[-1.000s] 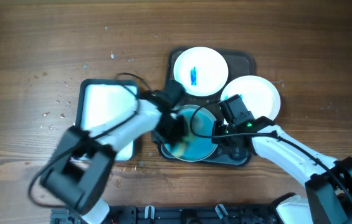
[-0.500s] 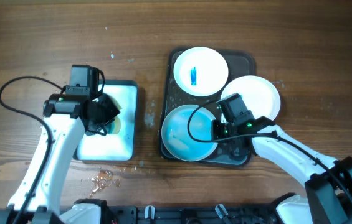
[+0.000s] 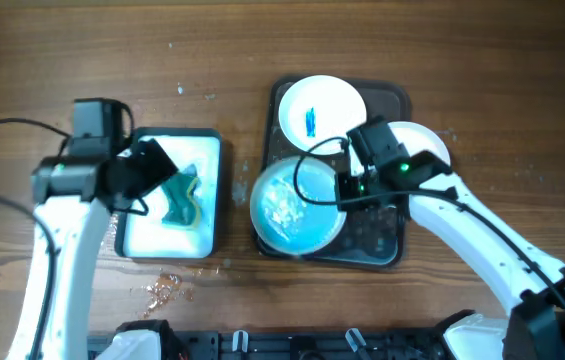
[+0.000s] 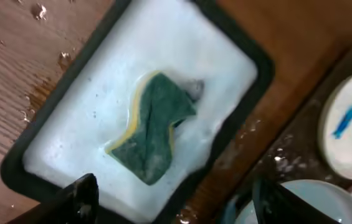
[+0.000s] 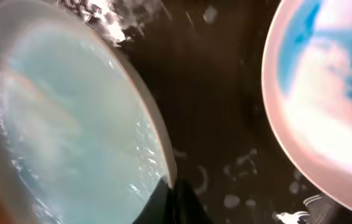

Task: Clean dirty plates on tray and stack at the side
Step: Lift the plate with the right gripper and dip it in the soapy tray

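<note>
A plate (image 3: 297,208) filmed with pale blue soapy water hangs over the left edge of the dark grey tray (image 3: 387,250). My right gripper (image 3: 345,190) is shut on its right rim, and in the right wrist view the gripper (image 5: 177,198) pinches the rim of this plate (image 5: 70,124). A second plate (image 3: 322,112) with a blue smear lies at the tray's far end. A third plate (image 3: 417,150) is partly hidden under the right arm. My left gripper (image 3: 159,180) hovers open and empty over a green sponge (image 4: 154,124).
The sponge (image 3: 180,198) lies in foamy water in a small white-bottomed, dark-rimmed tray (image 3: 127,245) left of the big tray. Water drops dot the wooden table (image 3: 162,285) in front of it. The smeared plate (image 4: 347,121) shows at the left wrist view's right edge.
My left arm swung from the soapy plate to the small tray, opened and left the sponge lying there. The right gripper shifted the soapy plate slightly left.
</note>
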{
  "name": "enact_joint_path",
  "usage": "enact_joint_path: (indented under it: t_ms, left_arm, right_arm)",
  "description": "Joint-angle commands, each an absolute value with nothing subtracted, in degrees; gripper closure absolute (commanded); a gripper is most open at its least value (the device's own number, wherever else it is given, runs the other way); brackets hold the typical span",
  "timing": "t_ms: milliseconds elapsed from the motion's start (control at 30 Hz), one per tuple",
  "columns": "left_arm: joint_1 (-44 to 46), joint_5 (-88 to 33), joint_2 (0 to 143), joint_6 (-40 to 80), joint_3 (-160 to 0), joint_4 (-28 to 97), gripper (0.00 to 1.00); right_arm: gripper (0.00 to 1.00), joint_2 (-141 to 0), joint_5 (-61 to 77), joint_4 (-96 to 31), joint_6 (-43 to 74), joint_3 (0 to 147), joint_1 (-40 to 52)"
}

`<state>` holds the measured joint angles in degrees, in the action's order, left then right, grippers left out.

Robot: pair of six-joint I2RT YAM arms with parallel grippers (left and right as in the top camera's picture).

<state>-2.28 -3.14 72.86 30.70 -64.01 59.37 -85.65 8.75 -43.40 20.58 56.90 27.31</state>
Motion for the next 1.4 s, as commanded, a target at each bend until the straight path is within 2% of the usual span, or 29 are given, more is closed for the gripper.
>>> enact_joint_path:
  t_ms: [0,133,267,300,333,433,567,733,900,1033,1367]
  left_arm:
    - [-6.61,-5.17,66.32,30.22,-67.11,61.65,0.22]
    - [-11.22,-8.25,59.55,30.24,-67.64,62.19,0.15]
    - [-15.31,-11.35,52.47,30.44,-67.64,62.24,0.07]
    - [-15.97,-11.35,50.87,30.44,-67.64,62.22,0.02]
    - [-16.32,-11.35,49.58,30.44,-67.64,62.24,0.0]
    - [-16.4,-11.33,46.52,30.41,-67.61,62.7,0.0]
    - [-16.4,-11.31,46.17,30.41,-67.61,64.05,0.0]
    - [-16.4,-11.29,46.19,30.39,-67.61,64.14,0.0]
    - [-16.4,-10.85,46.3,30.39,-67.61,64.12,0.0]
    - [-16.4,-10.85,46.63,30.39,-67.61,64.14,0.0]
    - [-16.4,-10.85,46.61,30.39,-67.61,64.12,0.0]
  right_arm:
    - [0.96,-84.75,8.34,-48.73,15.88,67.26,28.8]
    - [0.96,-85.21,3.81,-45.95,15.0,74.91,35.22]
    - [0.96,-89.06,-9.19,-31.75,13.21,75.53,46.78]
    - [0.96,-91.18,-11.42,-27.81,11.55,75.53,49.54]
    - [0.96,-93.01,-12.73,-24.71,9.34,75.53,51.51]
    - [0.96,-98.08,-25.1,-16.78,4.14,75.53,56.95]
    - [0.96,-98.37,-32.95,-12.75,-3.73,75.53,60.8]
    - [0.96,-98.37,-50.65,-5.91,-17.56,75.53,67.75]
    - [0.96,-98.37,-59.37,1.5,-26.7,75.53,71.29]
    - [0.96,-98.37,-61.01,6.2,-31.51,75.53,71.68]
    - [0.96,-98.37,-61.69,8.6,-34.98,75.53,71.79]
